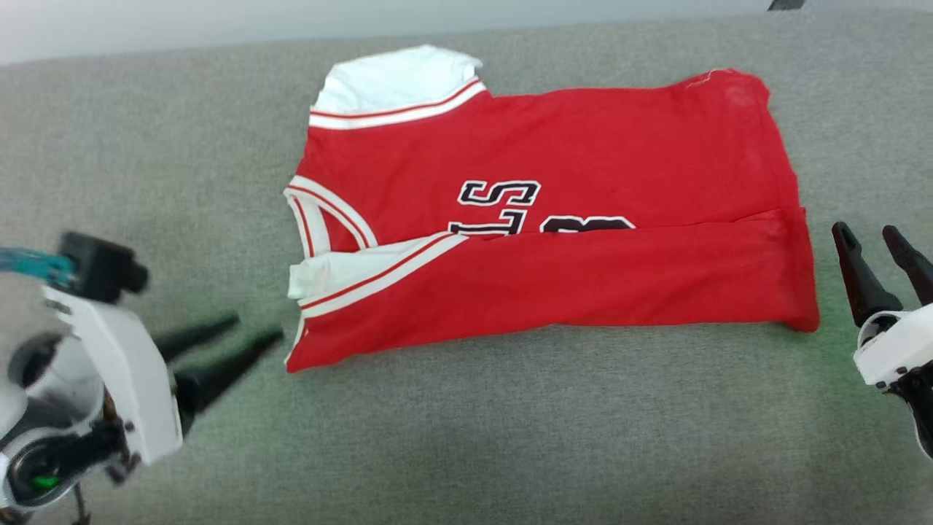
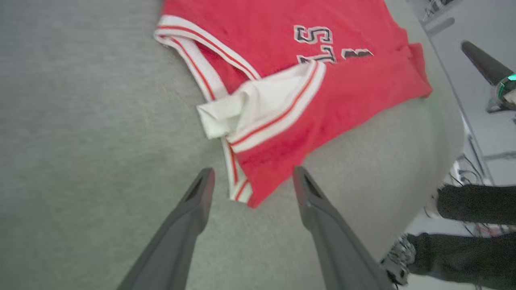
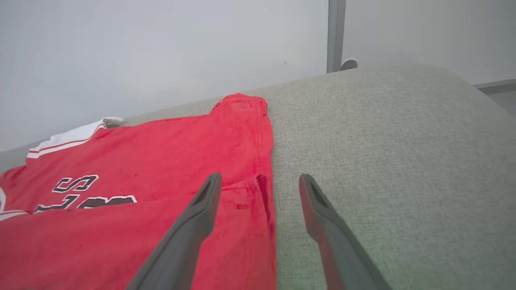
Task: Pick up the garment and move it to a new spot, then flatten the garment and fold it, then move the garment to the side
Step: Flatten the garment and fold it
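Observation:
The garment (image 1: 554, 219), red with white sleeves and black lettering, lies flat on the grey cushion, its near long edge folded up over the middle. My left gripper (image 1: 251, 327) stands open just left of the garment's near left corner (image 2: 246, 197), its fingers apart and empty. At the right, my right gripper (image 1: 867, 235) is open too, a little off the garment's hem corner (image 3: 262, 189). One white sleeve (image 2: 242, 108) lies folded over the red front; the other white sleeve (image 1: 397, 80) sticks out at the far side.
The grey fabric cushion (image 1: 510, 437) stretches wide around the garment. A pale wall (image 3: 161, 48) rises behind it. Past the cushion's edge are cables and a person's dark trouser legs (image 2: 475, 203).

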You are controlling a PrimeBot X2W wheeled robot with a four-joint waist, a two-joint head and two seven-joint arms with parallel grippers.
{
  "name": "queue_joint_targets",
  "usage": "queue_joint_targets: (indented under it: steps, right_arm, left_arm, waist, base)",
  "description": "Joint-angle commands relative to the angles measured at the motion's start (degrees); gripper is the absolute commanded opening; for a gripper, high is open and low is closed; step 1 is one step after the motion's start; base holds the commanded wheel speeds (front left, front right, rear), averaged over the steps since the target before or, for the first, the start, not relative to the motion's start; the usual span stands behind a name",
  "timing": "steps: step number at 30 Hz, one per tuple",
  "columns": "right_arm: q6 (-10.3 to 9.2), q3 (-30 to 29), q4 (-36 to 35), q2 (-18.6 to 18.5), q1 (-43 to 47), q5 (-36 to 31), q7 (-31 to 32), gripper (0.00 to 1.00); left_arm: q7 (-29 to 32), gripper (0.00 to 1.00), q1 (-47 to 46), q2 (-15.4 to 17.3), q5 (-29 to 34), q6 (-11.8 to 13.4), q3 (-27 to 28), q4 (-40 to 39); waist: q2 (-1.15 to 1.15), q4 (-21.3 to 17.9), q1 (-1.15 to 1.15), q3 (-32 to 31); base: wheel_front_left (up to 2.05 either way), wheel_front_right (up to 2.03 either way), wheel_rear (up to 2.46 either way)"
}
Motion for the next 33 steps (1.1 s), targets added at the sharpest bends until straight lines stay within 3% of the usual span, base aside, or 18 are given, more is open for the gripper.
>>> queue_joint_targets:
  steps: [1, 5, 10, 15, 20, 21, 22, 24, 29, 33]
  right_arm:
    - [-0.09, -0.25, -0.54, 0.18, 0.71, 0.37, 0.18, 1.0]
    - [-0.09, -0.38, -1.31, 0.83, 1.17, 0.61, 0.12, 1.0]
    - [-0.09, -0.34, -1.93, 1.55, 1.12, 0.83, -0.12, 1.0]
    - [-0.09, -0.58, -2.33, 2.38, 0.62, 0.88, -0.52, 1.0]
    - [-0.09, -1.34, -2.85, 2.71, 1.05, 1.06, -0.86, 1.0]
    - [-0.09, -1.39, -2.97, 2.77, 1.09, 1.06, -0.92, 1.0]
    - [-0.09, -1.47, -3.07, 2.83, 1.15, 1.09, -0.96, 1.0]
    - [-0.09, -1.37, -3.23, 2.8, 1.22, 0.99, -0.77, 1.0]
    - [-0.09, 0.66, -4.02, 1.46, 0.07, 0.0, 1.35, 1.0]
    - [-0.09, 5.87, -4.62, -2.09, -1.08, -0.77, 9.59, 1.0]
  left_arm:
    - [4.83, 1.0, -0.41, 1.52, -1.95, 0.76, -0.99, -2.06]
    - [12.41, 1.0, -2.47, 2.06, -3.1, 3.75, -2.64, -4.11]
    - [15.12, 1.0, -4.69, -2.95, -3.01, 5.6, -4.16, 1.64]
    - [16.4, 1.0, -5.86, -7.65, -3.49, 4.39, -5.34, 10.97]
    - [18.35, 1.0, -5.64, -9.2, -4.03, 2.62, -6.64, 16.87]
    - [18.61, 0.78, -5.57, -9.39, -4.29, 2.1, -6.6, 17.4]
    - [18.97, 0.42, -5.5, -9.62, -4.91, 1.54, -6.5, 17.77]
    - [19.78, 0.0, -5.15, -9.87, -6.28, 0.46, -6.34, 17.94]
    - [19.17, 0.0, -5.36, -9.85, -6.63, -0.59, -5.66, 17.91]
    - [18.26, 0.0, -6.3, -10.52, -5.93, -0.88, -5.4, 17.79]
  waist:
    - [0.0, -0.83, 0.0, -1.27]
    - [0.0, -1.98, 0.0, -0.93]
    - [0.0, -3.68, 0.0, 0.49]
    - [0.0, -5.57, 0.0, 2.0]
    - [0.0, -6.8, 0.0, 2.94]
    - [0.0, -6.96, 0.0, 3.06]
    - [0.0, -7.05, 0.0, 3.13]
    - [0.0, -7.15, 0.0, 3.19]
    - [0.0, -6.8, 0.0, 3.23]
    - [0.0, -5.94, 0.0, 3.65]
  base:
    - [0.0, 0.0, 0.0]
    - [0.0, 0.0, 0.0]
    - [0.0, 0.0, 0.0]
    - [0.0, 0.0, 0.0]
    - [0.0, 0.0, 0.0]
    - [0.0, 0.0, 0.0]
    - [0.0, 0.0, 0.0]
    - [0.0, 0.0, 0.0]
    - [0.0, 0.0, 0.0]
    - [0.0, 0.0, 0.0]
